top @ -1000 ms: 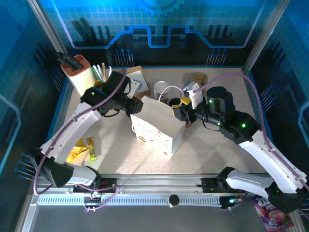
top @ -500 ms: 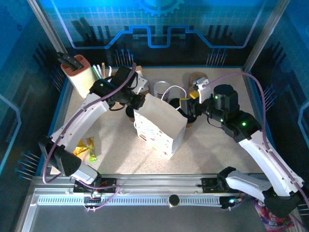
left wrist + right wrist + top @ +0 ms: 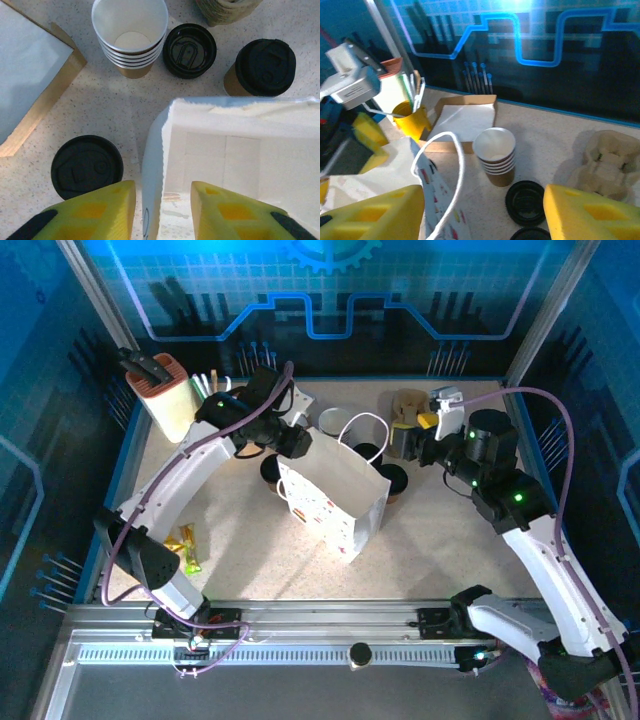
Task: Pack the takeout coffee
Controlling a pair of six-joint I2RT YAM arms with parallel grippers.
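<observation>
The white paper bag [image 3: 335,498] stands open mid-table. One takeout coffee [image 3: 270,472] with a black lid stands just left of the bag, also in the left wrist view [image 3: 86,166]. Another lidded cup [image 3: 392,481] stands at the bag's right [image 3: 265,67]. My left gripper [image 3: 298,443] hangs over the bag's left rim. It is open [image 3: 162,210], with the bag's wall [image 3: 150,170] between the fingers, unpinched. My right gripper [image 3: 402,443] hovers right of the bag, open [image 3: 482,215] and empty, the bag's handle [image 3: 452,185] below it.
A stack of open cups [image 3: 330,425] and a loose black lid [image 3: 368,452] sit behind the bag. The pulp carrier [image 3: 408,405] lies at the back right. A knife block [image 3: 160,390] and a yellow utensil cup [image 3: 410,120] stand at the back left, with snack packets [image 3: 172,545] near the left arm.
My left gripper swung right onto the bag's left rim. My right gripper drew back from the bag's right edge, up and to the right, and opened wider.
</observation>
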